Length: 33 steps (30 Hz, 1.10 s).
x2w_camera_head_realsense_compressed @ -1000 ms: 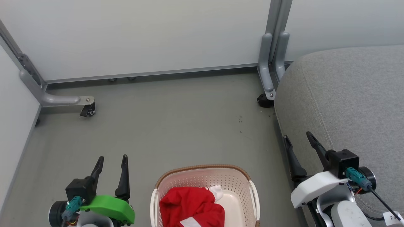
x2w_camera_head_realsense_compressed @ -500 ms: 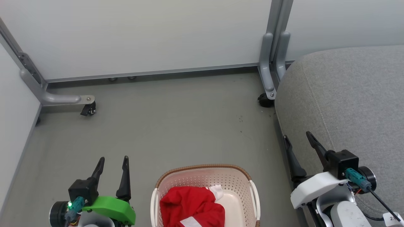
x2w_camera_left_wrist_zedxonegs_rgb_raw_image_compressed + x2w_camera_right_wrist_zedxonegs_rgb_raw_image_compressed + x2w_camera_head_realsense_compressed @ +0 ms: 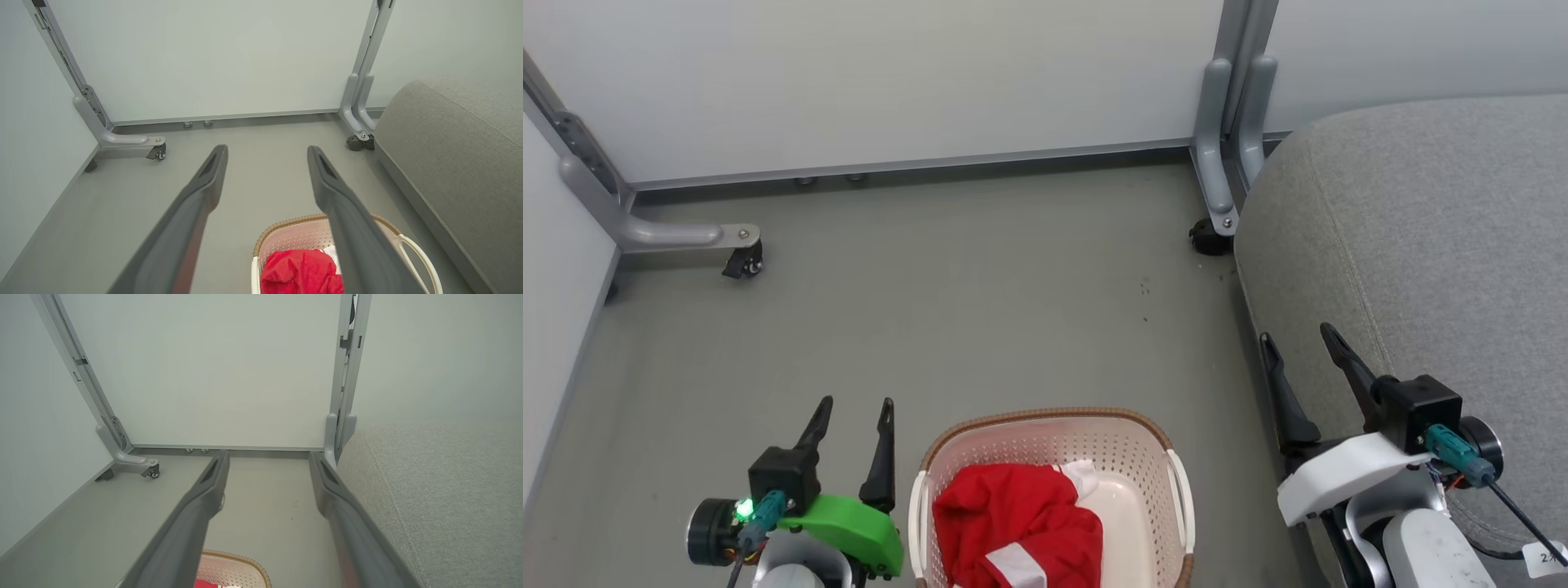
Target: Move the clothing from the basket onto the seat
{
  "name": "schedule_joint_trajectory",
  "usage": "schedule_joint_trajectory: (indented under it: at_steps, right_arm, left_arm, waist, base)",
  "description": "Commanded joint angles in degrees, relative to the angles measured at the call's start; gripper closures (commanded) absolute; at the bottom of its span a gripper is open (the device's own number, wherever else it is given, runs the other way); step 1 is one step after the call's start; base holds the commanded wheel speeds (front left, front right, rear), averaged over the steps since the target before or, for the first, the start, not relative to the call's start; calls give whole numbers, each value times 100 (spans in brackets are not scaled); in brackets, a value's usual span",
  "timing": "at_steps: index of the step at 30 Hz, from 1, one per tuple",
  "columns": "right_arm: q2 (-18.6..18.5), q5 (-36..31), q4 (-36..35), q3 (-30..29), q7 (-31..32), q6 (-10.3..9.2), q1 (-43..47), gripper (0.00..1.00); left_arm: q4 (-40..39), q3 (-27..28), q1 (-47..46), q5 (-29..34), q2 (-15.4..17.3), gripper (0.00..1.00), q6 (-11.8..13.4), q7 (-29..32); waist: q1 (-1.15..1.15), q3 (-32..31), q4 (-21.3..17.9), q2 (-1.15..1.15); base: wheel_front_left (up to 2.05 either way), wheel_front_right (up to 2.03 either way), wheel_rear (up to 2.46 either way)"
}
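Left gripper [image 3: 856, 402] hovers well above the grey floor [image 3: 980, 286], jaws apart and empty, just beside the basket [image 3: 1045, 414]. The red clothing [image 3: 1013, 514] lies bunched inside it. Pale partition panels [image 3: 890, 82] stand behind on castered feet [image 3: 737, 263]. Right gripper [image 3: 1294, 332], jaws apart, hangs at the edge of the grey seat [image 3: 1421, 229].

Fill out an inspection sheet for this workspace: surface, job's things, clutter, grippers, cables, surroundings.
Surface: grey floor, a few small dark specks.
Job's things: red clothing bunched in the basket; grey seat on the robot's right, no clothing on the part in view.
Clutter: nothing seen.
Grippers: left gripper open beside the basket; right gripper open at the seat's edge; both hold nothing.
Cables: black cable with a tag at the right wrist.
Surroundings: pale partition panels on wheeled grey feet.
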Motion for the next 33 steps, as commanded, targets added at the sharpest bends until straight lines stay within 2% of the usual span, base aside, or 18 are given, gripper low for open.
schedule_joint_trajectory:
  at_steps: [1, 10, 20, 33]
  right_arm:
    - [-13, -10, -45, -16, 8, 0, -114, 0]
    - [-13, -55, -323, 27, -52, 0, -606, 0]
    - [-12, -86, -595, 127, -171, 0, -1305, 0]
    - [-10, -6, -748, 285, -385, 0, -1815, 0]
  left_arm:
    - [75, -87, -141, 79, 2, 0, 13, -2]
    - [716, -960, -948, 0, -18, 0, 59, 77]
    - [1634, -2519, -2143, -231, -13, 0, 259, 455]
    - [2473, -4113, -3064, -586, -7, 0, 273, 946]
  waist:
    - [0, 207, -35, 0]
    - [0, 1279, -162, 0]
    - [0, 2671, -420, 0]
    - [0, 4011, -754, 0]
  base:
    - [0, 0, 0]
    - [0, 0, 0]
    - [0, 0, 0]
    - [0, 0, 0]
